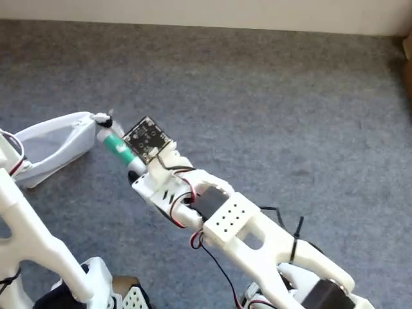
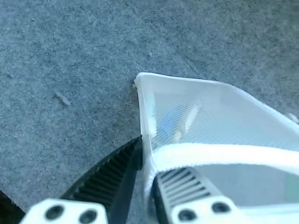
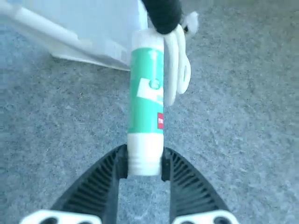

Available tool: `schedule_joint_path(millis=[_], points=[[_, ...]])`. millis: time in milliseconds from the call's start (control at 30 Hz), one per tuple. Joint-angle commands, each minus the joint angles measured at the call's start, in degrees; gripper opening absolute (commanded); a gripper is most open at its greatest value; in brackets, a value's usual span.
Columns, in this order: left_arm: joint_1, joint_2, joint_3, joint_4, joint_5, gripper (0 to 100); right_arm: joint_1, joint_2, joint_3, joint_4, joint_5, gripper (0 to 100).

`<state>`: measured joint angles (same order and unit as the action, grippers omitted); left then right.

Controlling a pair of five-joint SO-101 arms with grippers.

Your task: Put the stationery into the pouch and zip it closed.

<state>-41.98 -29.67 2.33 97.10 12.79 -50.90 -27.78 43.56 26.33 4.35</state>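
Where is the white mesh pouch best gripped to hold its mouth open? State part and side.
Grip the white mesh pouch by its thick zipper rim, one finger inside and one outside, coming over the open mouth, as the left hand does. The mesh wall looks limp.

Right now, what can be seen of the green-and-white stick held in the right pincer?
The stick is a slim cylinder that looks like plastic, with a white body, a green label with small print and white ends. The right pincer is shut on its white tail end. Its far end reaches the edge of the translucent white pouch. A white looped cord lies against the stick near that end.
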Motion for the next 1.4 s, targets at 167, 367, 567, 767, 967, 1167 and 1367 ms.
schedule_joint_path(millis=[167, 367, 567, 767, 967, 1167, 1367], points=[[8.5, -1.3, 1.9, -0.3, 0.3, 1, 6.3, -10.2, -0.7, 0.1, -0.7, 0.5], [13.4, -1.3, 2.0, 0.0, 0.2, 1, 8.3, -13.4, -0.6, 0.1, -0.7, 0.5], [15.7, -1.3, 2.0, 0.0, 0.2, 1, 9.4, -13.5, -0.7, 2.1, -0.4, 0.5], [16.4, -1.3, 2.0, -0.2, 0.2, 1, 11.1, -10.7, -1.2, 2.8, -0.1, 0.5], [16.3, -1.3, 2.0, 0.0, 0.2, 1, 15.1, -8.9, -4.4, 17.7, 4.5, 0.5], [16.3, -1.3, 2.0, -0.3, 0.2, 1, 15.3, -8.9, -2.8, 27.2, 4.6, 0.5], [16.3, -1.3, 3.9, -0.4, 0.2, 1, 18.8, -9.0, 2.7, 34.7, 4.6, 0.5]])
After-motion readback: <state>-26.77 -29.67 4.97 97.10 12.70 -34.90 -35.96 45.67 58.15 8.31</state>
